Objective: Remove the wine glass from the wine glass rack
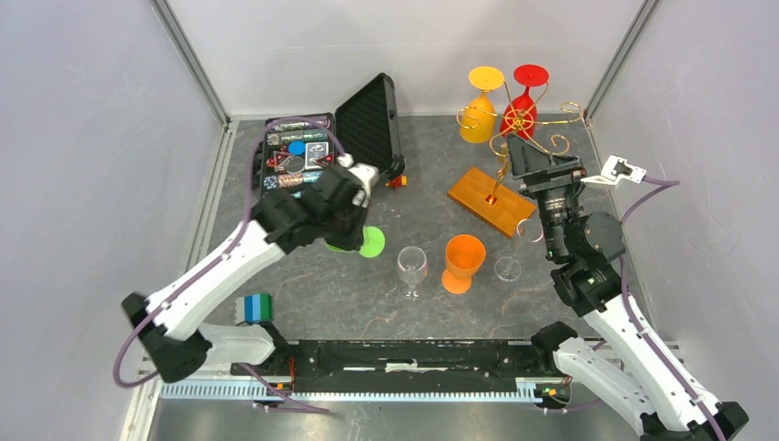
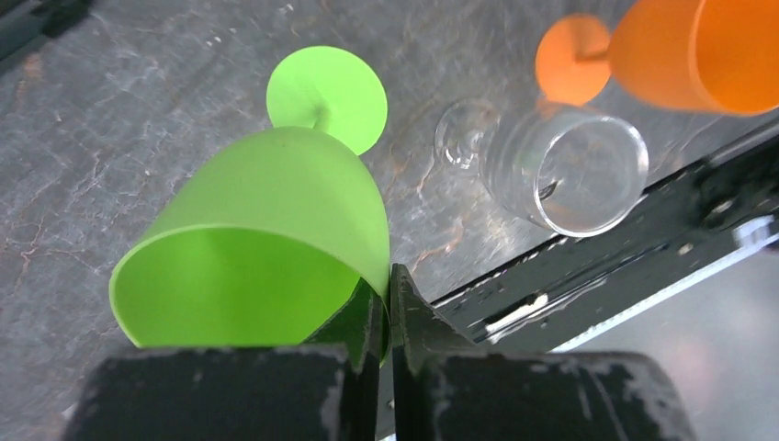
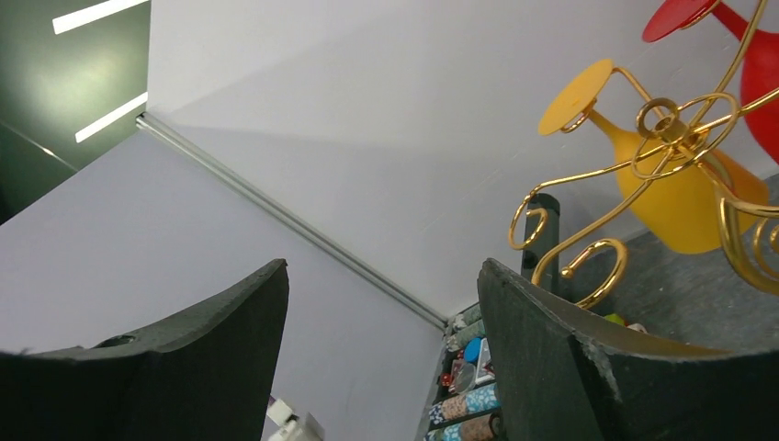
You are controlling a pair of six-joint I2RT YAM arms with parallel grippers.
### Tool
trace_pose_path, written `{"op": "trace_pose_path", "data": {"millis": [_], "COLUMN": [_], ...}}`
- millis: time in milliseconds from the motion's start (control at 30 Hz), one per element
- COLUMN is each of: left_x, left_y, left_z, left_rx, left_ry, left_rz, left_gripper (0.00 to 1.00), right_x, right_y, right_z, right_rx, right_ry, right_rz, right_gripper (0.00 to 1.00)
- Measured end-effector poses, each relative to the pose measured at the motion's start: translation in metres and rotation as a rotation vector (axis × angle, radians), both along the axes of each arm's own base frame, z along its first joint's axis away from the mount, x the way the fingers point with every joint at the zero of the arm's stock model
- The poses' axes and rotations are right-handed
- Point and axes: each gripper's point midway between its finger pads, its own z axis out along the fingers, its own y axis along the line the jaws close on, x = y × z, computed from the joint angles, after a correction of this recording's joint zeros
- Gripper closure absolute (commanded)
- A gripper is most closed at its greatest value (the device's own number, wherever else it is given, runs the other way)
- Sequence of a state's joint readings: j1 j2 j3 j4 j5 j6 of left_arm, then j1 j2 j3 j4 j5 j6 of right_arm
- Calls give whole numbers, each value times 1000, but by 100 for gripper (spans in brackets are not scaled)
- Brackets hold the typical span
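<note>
The left claw (image 2: 388, 303) is pinched shut on the rim of the green wine glass (image 2: 266, 230), one dark finger inside the bowl and one outside. From above its body covers that bowl, so only the flat round foot shows, near the middle of the tabletop (image 1: 432, 165), and it is unclear whether the foot rests there. The glass is matte, opaque plastic with a smooth, rounded cup. Just beside it stand a clear wine glass (image 2: 551, 165), ribbed and see-through, and an orange wine glass (image 2: 689, 55), cut off by the edge of the left wrist view. A second clear glass (image 1: 507, 268) near the right edge is partly hidden by the right arm. The right claw (image 3: 381, 276) gapes wide with nothing between its rough black pads, facing the wine glass rack (image 3: 680, 138) at the far right corner of the tabletop. The rack is thin gold wire curled into spirals, on a single stem set in a flat rectangular wooden base (image 1: 491, 202). A yellow wine glass (image 3: 680, 202) and a red wine glass (image 3: 753, 55) hang upside down from the curls by their feet, the red one cropped in the right wrist view. A black case (image 1: 367, 119) lies open at the far left, its small contents too fine to identify.
</note>
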State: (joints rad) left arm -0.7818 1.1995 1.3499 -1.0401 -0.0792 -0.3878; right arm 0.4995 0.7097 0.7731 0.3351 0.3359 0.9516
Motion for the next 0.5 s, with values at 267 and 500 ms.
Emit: {"op": "trace_pose_path", "data": {"millis": [267, 500], "left_x": [-21, -27], "left_y": [-22, -19], "left_z": [-55, -59], "left_rx": [255, 288], "left_ry": [126, 144], "left_rz": [-154, -178], "left_gripper": [98, 97], "right_x": [3, 2], "right_y": [-6, -9], "right_z": [-9, -9], "right_rx": [-34, -37], "right_ry": [29, 31], "right_rz": [-40, -53], "right_gripper": [21, 21]}}
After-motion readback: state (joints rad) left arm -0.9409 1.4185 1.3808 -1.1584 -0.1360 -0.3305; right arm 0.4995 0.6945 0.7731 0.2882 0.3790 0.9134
